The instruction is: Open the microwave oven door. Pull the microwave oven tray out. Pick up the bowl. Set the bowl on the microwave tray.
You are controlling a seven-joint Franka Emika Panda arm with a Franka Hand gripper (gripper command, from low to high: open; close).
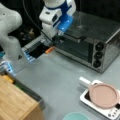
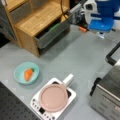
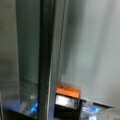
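Hand [image 1: 58, 35] at top-left corner of microwave oven door [image 1: 73, 48], by handle bar; grip state can't tell. Door looks shut. Bowl [image 2: 26, 72] w/ carrot [image 2: 28, 74] on desk [image 2: 75, 57], near white appliance [image 2: 53, 98] w/ pink disc.

a robot lab dressed as a mock kitchen. the silver oven [image 1: 86, 46] sits on a plain grey table [image 1: 60, 82], with a white appliance [image 2: 53, 98] under a pink disc near it. beside the table stands a wooden drawer unit [image 2: 37, 22]. a perforated black board [image 2: 12, 107] at the table's edge and the robot's cable show test-bench surroundings.
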